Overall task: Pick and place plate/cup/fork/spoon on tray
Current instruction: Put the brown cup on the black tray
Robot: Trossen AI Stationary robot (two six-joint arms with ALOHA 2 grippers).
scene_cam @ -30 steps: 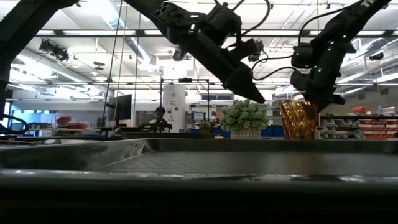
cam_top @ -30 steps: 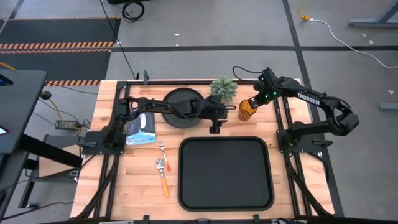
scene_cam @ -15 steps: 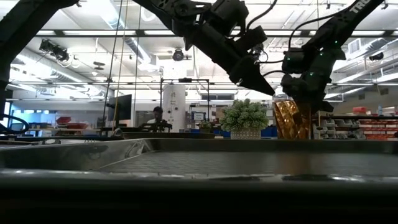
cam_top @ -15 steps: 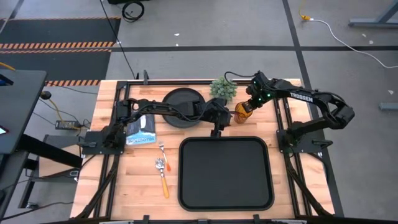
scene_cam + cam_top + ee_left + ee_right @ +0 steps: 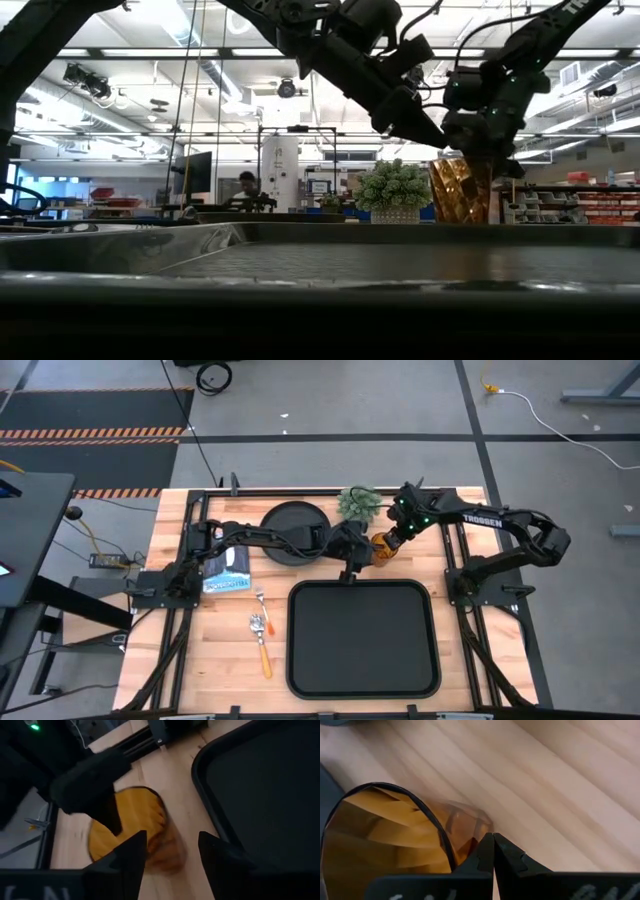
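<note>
1. Tray (image 5: 363,638) is sitting nearest, nothing on it yet, so no item counts as placed.
2. Spoon (image 5: 262,645) and fork (image 5: 262,603) are lying on the table left of the tray, untouched.
3. Right gripper (image 5: 387,541) is pinching the cup (image 5: 381,549) by its rim, just beyond the tray's far edge.
4. Left gripper (image 5: 350,560) is hanging beside the cup, fingers apart, holding nothing.
5. Plate (image 5: 294,532) is resting farthest back, under the left arm.
6. Judging: all four items are left to place; cup looks first.
</note>
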